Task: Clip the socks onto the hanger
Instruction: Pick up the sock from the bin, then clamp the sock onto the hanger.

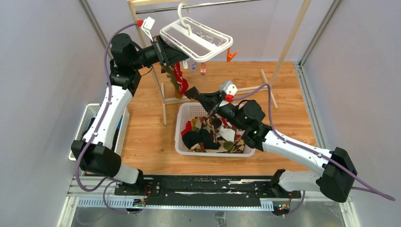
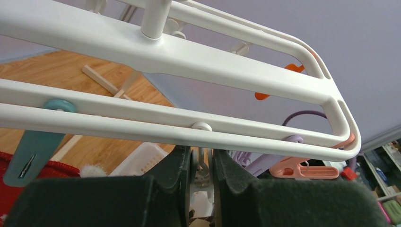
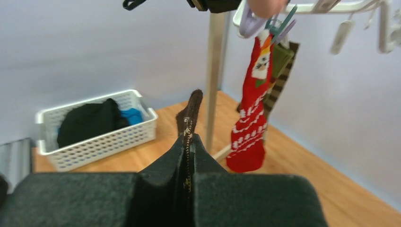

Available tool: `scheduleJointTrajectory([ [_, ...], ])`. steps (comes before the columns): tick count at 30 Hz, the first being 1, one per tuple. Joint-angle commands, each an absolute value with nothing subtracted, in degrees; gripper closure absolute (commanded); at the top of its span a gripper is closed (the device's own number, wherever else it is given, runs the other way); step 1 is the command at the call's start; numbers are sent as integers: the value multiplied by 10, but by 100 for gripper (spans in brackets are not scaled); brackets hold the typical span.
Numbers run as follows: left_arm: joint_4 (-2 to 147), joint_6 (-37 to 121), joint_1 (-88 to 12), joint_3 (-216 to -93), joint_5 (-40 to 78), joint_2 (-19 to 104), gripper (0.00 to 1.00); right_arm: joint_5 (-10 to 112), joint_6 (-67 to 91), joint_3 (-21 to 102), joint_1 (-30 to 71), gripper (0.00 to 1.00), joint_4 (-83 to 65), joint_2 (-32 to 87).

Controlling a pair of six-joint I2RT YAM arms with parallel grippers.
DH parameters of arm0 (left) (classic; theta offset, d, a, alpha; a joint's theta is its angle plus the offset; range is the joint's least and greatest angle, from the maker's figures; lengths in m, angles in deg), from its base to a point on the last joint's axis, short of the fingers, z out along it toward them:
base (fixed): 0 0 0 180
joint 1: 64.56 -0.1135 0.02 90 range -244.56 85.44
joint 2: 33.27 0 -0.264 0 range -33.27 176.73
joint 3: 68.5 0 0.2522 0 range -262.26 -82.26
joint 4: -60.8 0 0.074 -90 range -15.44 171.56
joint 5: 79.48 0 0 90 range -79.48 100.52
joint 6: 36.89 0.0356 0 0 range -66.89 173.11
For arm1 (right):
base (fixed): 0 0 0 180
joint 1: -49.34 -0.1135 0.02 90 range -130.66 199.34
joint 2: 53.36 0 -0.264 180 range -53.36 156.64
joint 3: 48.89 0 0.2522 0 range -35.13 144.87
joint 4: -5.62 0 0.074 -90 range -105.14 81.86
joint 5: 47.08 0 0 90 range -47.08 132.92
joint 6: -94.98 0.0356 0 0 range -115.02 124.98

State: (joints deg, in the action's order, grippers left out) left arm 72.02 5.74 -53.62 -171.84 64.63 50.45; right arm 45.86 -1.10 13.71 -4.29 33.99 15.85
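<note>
Currently brown sock (image 3: 191, 108) being held above basket (image 1: 180, 133), clamped between right gripper (image 3: 188, 142) fingers. Hanger (image 1: 215, 50) being held tilted under rack bar (image 1: 198, 5), left gripper (image 2: 202, 158) pinched nearly shut at its near rail; red sock (image 3: 250, 120) hanging clipped. Next, likely: sock cuff needing to be fed into free clip (image 1: 231, 56).

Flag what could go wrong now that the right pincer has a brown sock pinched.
1. The right pincer grips the brown sock by a thin edge only; it may slip out on the way up.
2. The hanger sits tilted while the left pincer is shut on a white clip under its rail; a push could swing or unhook it.
3. The red sock hangs close by; lifting past it could knock it loose.
</note>
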Motion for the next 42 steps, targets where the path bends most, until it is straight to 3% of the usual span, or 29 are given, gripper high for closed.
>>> scheduleJointTrajectory([
  [1, 712, 32, -540, -1706, 683, 490, 100, 620, 235, 120, 31, 100, 403, 167],
  [13, 657, -16, -540, -1685, 702, 489, 100, 686, 580, 138, 101, 100, 831, 378],
  [42, 652, -13, -540, -1677, 702, 486, 100, 664, 648, 238, 104, 100, 834, 445],
])
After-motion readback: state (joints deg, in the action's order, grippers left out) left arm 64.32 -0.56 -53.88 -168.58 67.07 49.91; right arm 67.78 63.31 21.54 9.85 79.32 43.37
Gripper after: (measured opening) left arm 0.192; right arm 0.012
